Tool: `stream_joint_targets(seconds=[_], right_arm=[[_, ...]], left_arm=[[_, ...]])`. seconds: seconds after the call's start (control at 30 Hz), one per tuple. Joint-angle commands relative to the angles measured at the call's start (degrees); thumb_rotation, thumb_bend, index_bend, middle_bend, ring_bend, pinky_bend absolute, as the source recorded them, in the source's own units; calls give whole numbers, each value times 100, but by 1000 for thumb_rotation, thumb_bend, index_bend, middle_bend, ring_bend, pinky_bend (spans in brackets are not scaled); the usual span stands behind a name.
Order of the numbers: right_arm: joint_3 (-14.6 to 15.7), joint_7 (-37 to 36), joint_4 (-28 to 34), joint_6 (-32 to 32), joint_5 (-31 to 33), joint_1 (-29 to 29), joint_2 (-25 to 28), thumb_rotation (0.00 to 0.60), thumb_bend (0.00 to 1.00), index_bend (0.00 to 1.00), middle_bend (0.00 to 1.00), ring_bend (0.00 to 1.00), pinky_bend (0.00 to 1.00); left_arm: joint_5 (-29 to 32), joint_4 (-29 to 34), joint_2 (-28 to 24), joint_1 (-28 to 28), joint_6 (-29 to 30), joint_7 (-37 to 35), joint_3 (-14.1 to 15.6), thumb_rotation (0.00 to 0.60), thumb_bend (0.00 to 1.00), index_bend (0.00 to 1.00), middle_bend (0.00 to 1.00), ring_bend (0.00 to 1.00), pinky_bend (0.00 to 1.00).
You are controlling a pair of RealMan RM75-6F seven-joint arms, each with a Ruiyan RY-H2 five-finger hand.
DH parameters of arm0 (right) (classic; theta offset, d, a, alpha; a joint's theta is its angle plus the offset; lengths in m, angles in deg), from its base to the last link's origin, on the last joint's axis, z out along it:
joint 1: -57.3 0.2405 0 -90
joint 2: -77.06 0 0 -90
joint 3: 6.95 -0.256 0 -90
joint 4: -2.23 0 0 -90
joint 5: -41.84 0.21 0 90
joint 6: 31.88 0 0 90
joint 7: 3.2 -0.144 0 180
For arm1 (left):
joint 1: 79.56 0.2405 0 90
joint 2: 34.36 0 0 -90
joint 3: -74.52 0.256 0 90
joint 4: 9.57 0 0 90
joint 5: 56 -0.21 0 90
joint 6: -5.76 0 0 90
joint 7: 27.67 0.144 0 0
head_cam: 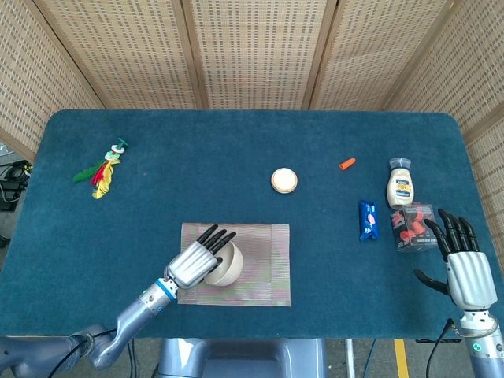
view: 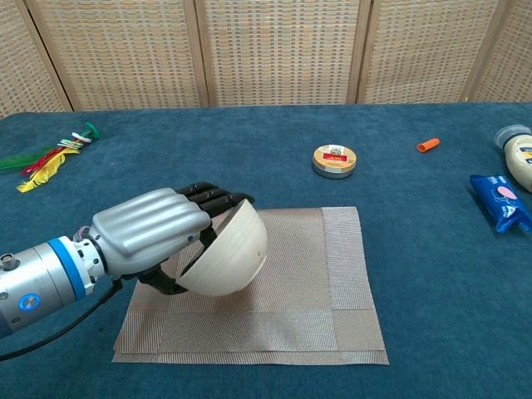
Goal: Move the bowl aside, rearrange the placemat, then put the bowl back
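Cream and smooth, the bowl [view: 229,253] looks light, stiff and a little slippery (plastic, I would guess). The left hand [view: 154,233] grips its near rim, tilting it over the placemat [view: 332,283]. The right hand [head_cam: 461,264] rests spread, holding nothing.

This looks like a robot test room, not a home. A bench [head_cam: 236,150] with a blue cloth top stands in front of woven folding screens [head_cam: 252,51]. Cables [head_cam: 12,177] lie on the floor at the left, and yellow floor tape [head_cam: 400,358] shows near the right.
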State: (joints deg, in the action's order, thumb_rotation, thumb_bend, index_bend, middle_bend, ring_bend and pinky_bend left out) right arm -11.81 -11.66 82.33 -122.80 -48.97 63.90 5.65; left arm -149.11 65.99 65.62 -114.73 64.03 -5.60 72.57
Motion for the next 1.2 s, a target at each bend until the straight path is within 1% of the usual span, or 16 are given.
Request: stream_joint_targets(seconds=[0.03,0.23,0.43,0.67,0.77,0.87,0.93,1.2], right_arm=[[-8,-21,-5,-16,1,-5,0,600,124,163,0,0,0],[-3,-44,-17,-17,-11,-5,0,600,124,163,0,0,0],[1,-36,-18,-17,-10,-9,-2,600,125,163,0,0,0],[19,5,-10,9,-18,-7,-7,600,124,163,0,0,0],[44,47,5,49,-41,7,-9,600,125,163,0,0,0],[48,57,16,36,-55,5,-9,600,125,163,0,0,0],[50,56,26,38,-54,3,-6,600,124,163,0,0,0],[76,117,36,73,-75,13,-24,600,125,163,0,0,0]], left_arm=[[-34,-47,23,14,116,-52,18,600,475,835,1,0,0],[-60,-73,-83,45,325,-187,15,600,488,843,6,0,0],[-65,-78,-375,84,510,-303,5,600,488,838,6,0,0],[88,-253,-772,228,742,-642,-28,600,488,835,6,0,0],[150,-526,-1101,338,806,-874,37,600,487,834,6,0,0],[188,-738,-1211,397,802,-989,98,600,488,834,6,0,0],[282,-1025,-1298,489,773,-1099,155,600,487,834,6,0,0],[488,-1999,-1346,717,666,-1694,291,600,487,831,6,0,0]])
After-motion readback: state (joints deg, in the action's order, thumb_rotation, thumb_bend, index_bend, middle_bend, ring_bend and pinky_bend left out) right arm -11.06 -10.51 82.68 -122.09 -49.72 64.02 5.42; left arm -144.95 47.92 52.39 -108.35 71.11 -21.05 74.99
